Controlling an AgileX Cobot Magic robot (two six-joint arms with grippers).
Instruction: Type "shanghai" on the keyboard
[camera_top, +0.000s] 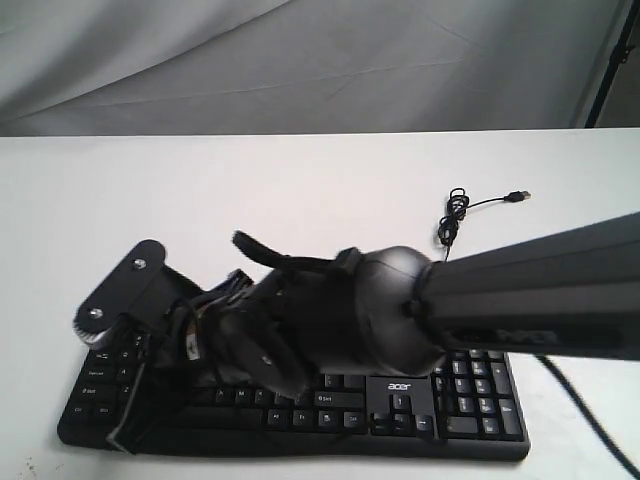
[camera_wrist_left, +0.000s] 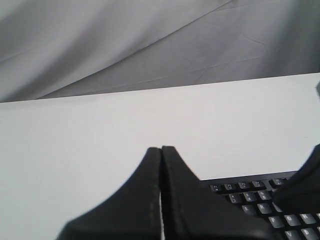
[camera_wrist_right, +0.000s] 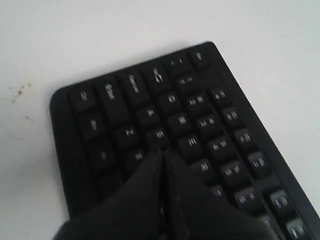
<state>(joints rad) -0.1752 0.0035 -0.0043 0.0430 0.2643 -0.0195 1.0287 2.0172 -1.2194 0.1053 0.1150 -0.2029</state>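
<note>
The black keyboard (camera_top: 400, 385) lies along the front of the white table, its thin cable (camera_top: 455, 215) curling away behind it. The right arm (camera_top: 520, 290) reaches across from the right and covers the keyboard's middle and left. In the right wrist view my right gripper (camera_wrist_right: 162, 150) is shut with nothing in it, its tips over the keyboard (camera_wrist_right: 115, 110) at the edge of the S key; contact is too blurred to tell. My left gripper (camera_wrist_left: 161, 148) is shut and holds nothing, over bare table beside the keyboard's (camera_wrist_left: 255, 197) function-key corner.
The white table (camera_top: 300, 180) stretches behind the keyboard to a grey cloth backdrop. The cable's USB plug (camera_top: 518, 195) lies loose at the back right. A black plate with two screws (camera_top: 120, 290) stands over the keyboard's left end. A dark stand (camera_top: 610, 60) rises at the far right.
</note>
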